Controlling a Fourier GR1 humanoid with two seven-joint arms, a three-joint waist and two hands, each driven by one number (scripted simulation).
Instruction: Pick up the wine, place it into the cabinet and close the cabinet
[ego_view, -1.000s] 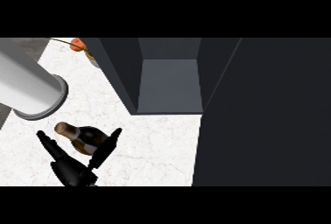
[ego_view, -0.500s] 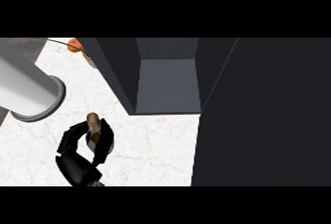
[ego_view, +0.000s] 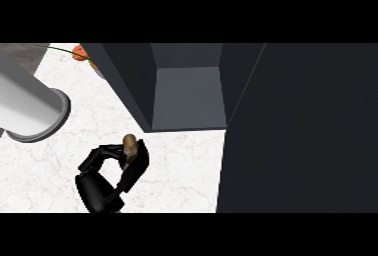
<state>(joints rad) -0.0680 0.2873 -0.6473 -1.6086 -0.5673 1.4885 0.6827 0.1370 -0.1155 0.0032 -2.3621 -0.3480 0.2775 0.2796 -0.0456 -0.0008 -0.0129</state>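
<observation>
One second back the left hand (ego_view: 111, 172) lay spread on either side of the wine (ego_view: 130, 145) on the counter (ego_view: 177, 170). Now its fingers and thumb are curled round the bottle, only the brown top poking out, just in front of the open cabinet (ego_view: 188, 100). I'd say the grasp is made, so lifting it inside comes next.

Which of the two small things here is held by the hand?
The wine: the hand curls round it. The orange thing lies far off, by the cabinet's corner.
</observation>
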